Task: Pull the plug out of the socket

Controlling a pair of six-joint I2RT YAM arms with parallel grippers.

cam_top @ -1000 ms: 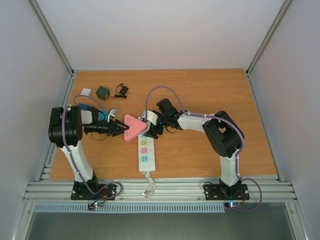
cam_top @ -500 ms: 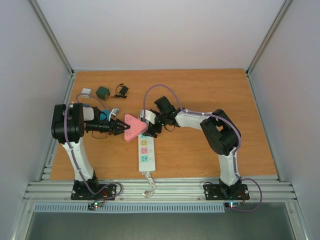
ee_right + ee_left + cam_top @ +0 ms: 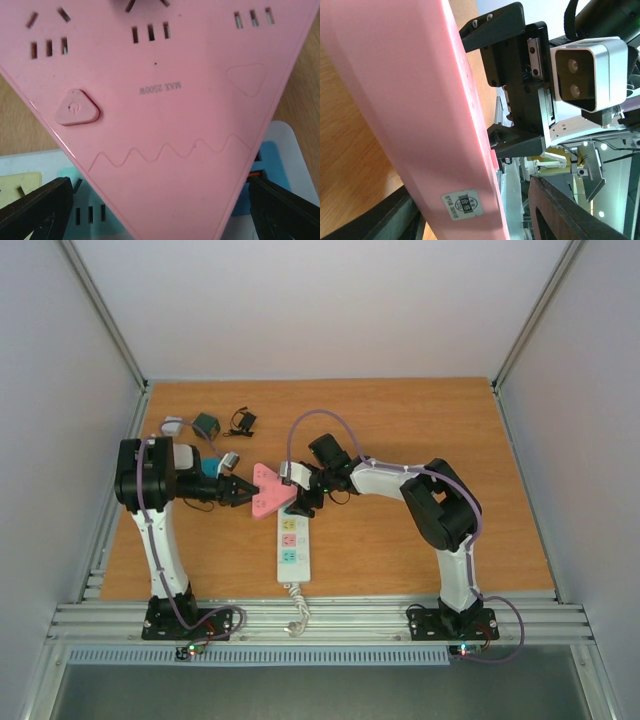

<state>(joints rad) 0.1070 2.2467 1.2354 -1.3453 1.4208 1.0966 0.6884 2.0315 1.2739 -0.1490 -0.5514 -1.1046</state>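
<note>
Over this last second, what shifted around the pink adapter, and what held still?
The left arm's upper body swung right and straightened; its gripper keeps hold of the pink triangular plug, which edged slightly right and up. The right gripper held still over the plug, jaws open. The socket and the small items at the far left stayed put.

1. A wooden tabletop (image 3: 400, 440) with an orange-brown grain fills the middle of the top external view.
2. Plain pale walls (image 3: 320, 300) close it in at 12, 3 and 9 o'clock.
3. Slim metal corner posts (image 3: 100, 310) run diagonally toward 11 and 1 o'clock.
4. At 6 o'clock a ribbed aluminium rail (image 3: 330, 618) runs along the near edge.
5. Below the rail lies a grey floor strip (image 3: 320, 695).
6. The light is even and soft, with no hard shadows.
</note>
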